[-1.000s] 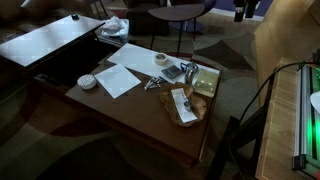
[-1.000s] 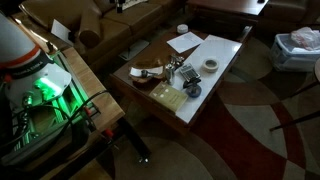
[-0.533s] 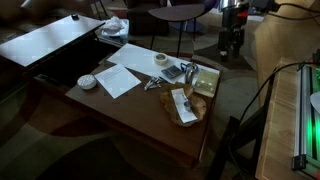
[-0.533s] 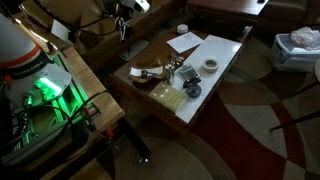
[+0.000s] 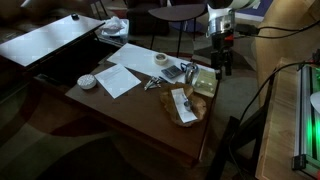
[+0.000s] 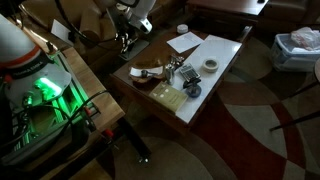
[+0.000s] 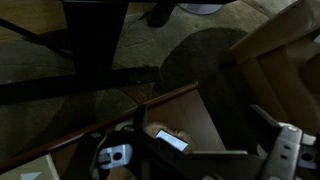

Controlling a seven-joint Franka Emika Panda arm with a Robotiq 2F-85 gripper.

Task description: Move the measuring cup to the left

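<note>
though the room is dim and every view is soft, the measuring cup (image 5: 151,83) can be made out in an exterior view as a small silvery speck on the brown worktop (image 5: 130,118). it lies just beside a corner of the white paper sheet (image 5: 118,78), between that sheet and a brown bowl – its handle and its inside are too small to tell. in an exterior view from the opposite side, the middle of the worktop is a huddle of small things (image 6: 178,72), and i cannot pick the cup out of it. the tool (image 5: 220,60) hangs off the worktop's far corner, over the patterned carpet and well apart from the cup. its tip is only a dark blur in both exterior views. in the wrist view its pale fingers (image 7: 285,150) show low down, cut off by the bottom edge. they stand wide apart with nothing between them, so the tool is spread wide and empty. above them the worktop's edge runs aslant, with a scrap of the bowl just inside it. the bowl holds something white. the round white dish (image 5: 87,81) sits near the worktop's end, beyond the sheet – what lies in it cannot be told.
</note>
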